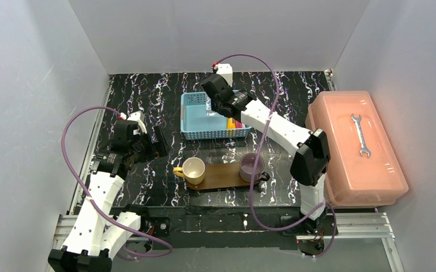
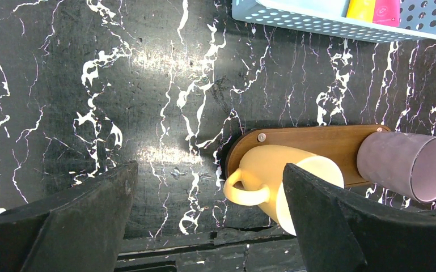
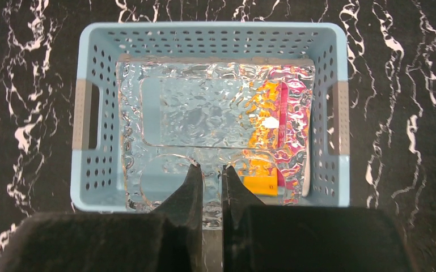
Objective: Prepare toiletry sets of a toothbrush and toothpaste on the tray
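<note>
Right fingers pinch a clear sheet above the basket — left fingers spread wide.

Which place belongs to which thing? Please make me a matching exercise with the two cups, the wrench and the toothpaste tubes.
Things:
1. yellow cup
2. purple cup
3. wrench
4. toothpaste tubes

Places:
A. inside the blue basket
B. on the left end of the tray
C. on top of the pink box
D. on the right end of the tray

Pairs: 1-B, 2-D, 3-C, 4-A
</note>
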Robot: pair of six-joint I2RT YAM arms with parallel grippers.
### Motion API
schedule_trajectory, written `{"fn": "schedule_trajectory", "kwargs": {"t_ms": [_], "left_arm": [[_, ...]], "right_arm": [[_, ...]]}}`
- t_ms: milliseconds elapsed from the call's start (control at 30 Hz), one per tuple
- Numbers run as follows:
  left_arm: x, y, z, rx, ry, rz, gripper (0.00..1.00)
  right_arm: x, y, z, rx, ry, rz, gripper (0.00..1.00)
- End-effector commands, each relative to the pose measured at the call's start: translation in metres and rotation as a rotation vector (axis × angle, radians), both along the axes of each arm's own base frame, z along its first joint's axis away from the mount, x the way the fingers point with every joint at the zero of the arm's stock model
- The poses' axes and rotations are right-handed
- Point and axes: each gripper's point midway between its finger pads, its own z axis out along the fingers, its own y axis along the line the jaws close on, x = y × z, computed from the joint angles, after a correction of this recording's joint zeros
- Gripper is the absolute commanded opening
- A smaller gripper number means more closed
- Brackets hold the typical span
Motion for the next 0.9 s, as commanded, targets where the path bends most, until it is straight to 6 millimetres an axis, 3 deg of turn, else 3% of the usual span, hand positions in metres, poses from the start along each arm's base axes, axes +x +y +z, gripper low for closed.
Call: {"fn": "schedule_trajectory", "kwargs": {"t_ms": [0,233,467,867], "left_arm": [[-0.005,0.003,-0.005,0.020,0.018,0.005,0.99],[-0.006,0.005,-0.003,0.022,0.008,0.012,0.99],[-0.007,0.006,-0.002,0.024,-0.001,0.018,0.99],[-0.009,0.008,-0.001,0.027,-0.009,0.024,0.99]], "right_arm": [[-0.029,-0.011,0.049,0.028,-0.091,-0.012,0.01],[-0.077,-0.013,0.052,0.048,-0.075,0.024,0.01],[-0.121,-0.014,0.041,0.073,-0.035,0.055,0.01],[-0.169,-0.017,0.014,0.088,0.029,0.058,0.01]]}}
